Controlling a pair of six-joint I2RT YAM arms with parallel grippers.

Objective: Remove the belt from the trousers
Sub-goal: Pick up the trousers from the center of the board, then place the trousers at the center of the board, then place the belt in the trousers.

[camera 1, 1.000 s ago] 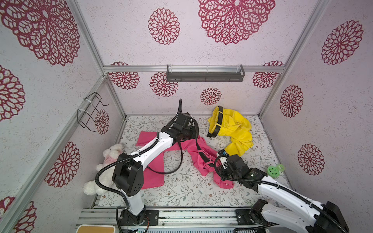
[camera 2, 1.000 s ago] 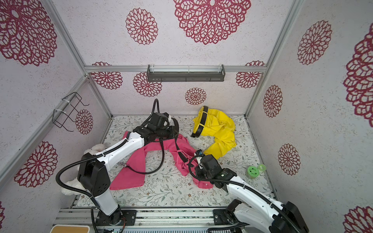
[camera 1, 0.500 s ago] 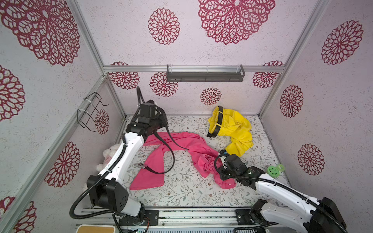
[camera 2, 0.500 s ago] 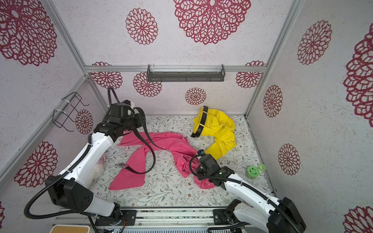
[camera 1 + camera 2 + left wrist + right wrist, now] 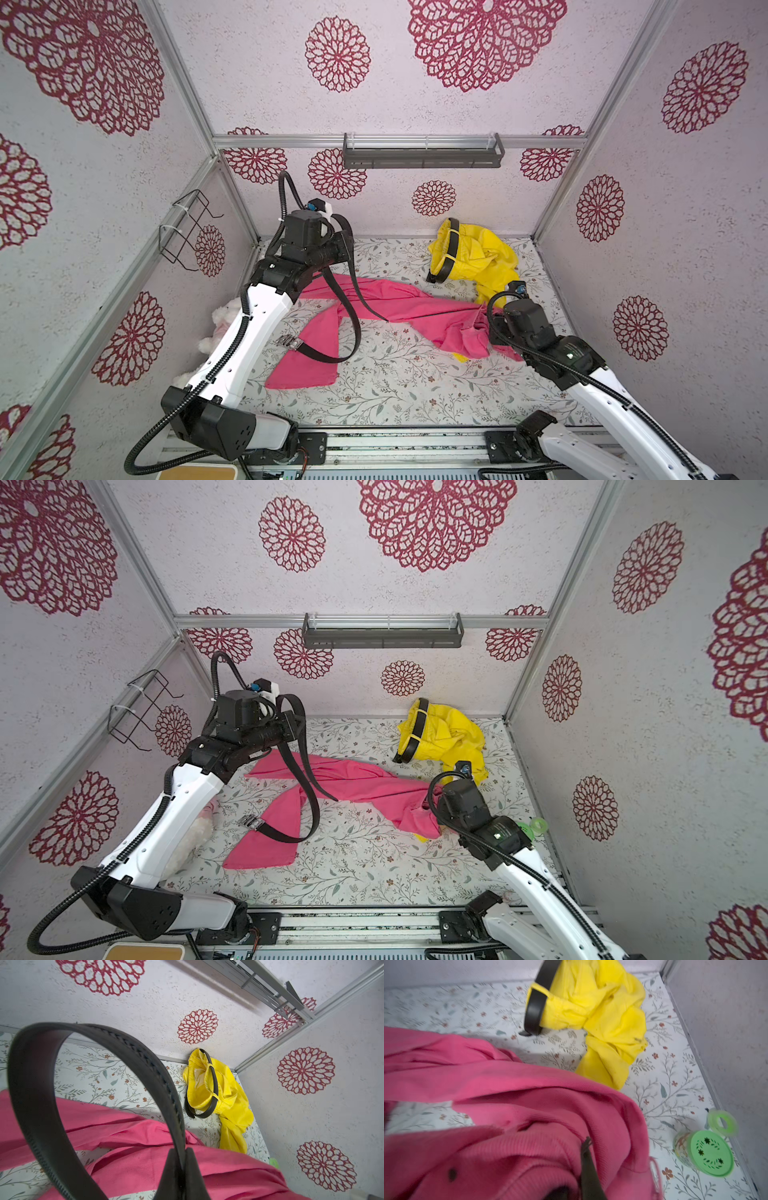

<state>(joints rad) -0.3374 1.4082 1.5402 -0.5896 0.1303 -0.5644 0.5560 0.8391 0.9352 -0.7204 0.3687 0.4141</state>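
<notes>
Left gripper [image 5: 345,246]: clenched on the belt [image 5: 354,309], raised near the back wall.
Right gripper [image 5: 487,327]: clamped on the waist of the pink trousers [image 5: 415,307], raised above the mat [image 5: 395,374].
Belt: hangs from the left gripper in two strands. The buckle [image 5: 291,342] is on the mat beside a trouser leg, and the tip [image 5: 384,320] hangs in the air.
Loops: the belt appears free of them.
Key relation: the belt's long axis runs from the left gripper down and frontward. The waist lies well apart, at the right gripper. The left arm is nearer the belt.
Next move (judged): carry the belt away from the right gripper, clear of the cloth.
</notes>
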